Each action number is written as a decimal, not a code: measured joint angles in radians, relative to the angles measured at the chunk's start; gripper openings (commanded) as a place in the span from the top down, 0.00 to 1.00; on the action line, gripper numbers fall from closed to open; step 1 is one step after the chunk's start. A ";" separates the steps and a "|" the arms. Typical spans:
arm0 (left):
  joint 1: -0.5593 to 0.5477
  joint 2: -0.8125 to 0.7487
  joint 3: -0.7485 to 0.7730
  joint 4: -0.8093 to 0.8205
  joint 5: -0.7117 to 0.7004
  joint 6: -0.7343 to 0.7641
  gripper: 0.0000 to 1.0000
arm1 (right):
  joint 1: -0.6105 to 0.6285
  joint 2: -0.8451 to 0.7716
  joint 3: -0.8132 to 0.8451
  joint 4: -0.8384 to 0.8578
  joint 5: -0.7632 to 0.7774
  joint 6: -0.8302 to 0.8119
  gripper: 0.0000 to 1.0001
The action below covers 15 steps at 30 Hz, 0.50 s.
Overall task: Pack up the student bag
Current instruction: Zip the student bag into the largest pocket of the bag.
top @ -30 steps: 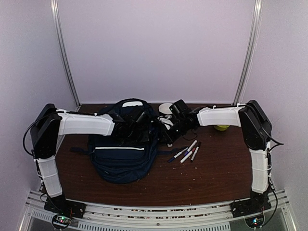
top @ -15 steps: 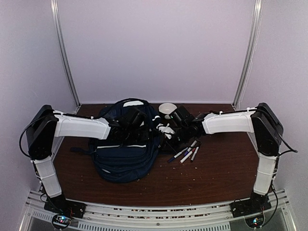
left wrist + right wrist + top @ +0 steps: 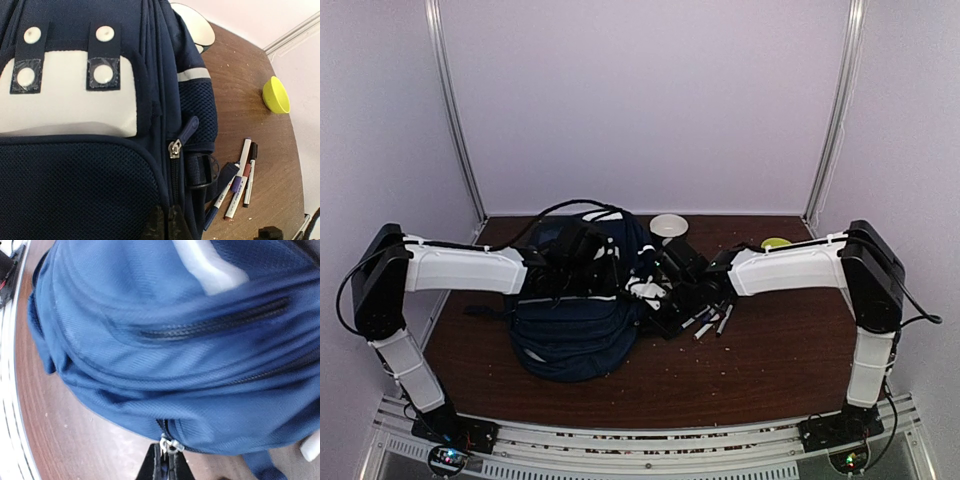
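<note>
Navy student bag (image 3: 570,335), top end rearward

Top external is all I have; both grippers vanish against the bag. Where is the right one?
Observer: The right gripper is shut, with a silver zipper pull right at its tips, where the bag meets the table.
Operator: And the left?
Observer: The left gripper is shut, tips on the front zipper line, below a second pull it does not touch.
</note>
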 measured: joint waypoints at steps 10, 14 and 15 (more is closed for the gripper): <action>0.006 -0.035 -0.001 0.068 0.043 0.022 1.00 | 0.070 0.000 -0.040 0.024 -0.027 -0.070 1.00; 0.014 -0.035 0.018 0.053 0.068 0.043 1.00 | 0.090 0.000 -0.034 0.045 -0.074 -0.066 1.00; 0.016 -0.035 0.024 0.050 0.077 0.050 1.00 | 0.090 0.000 -0.032 0.053 -0.090 -0.067 1.00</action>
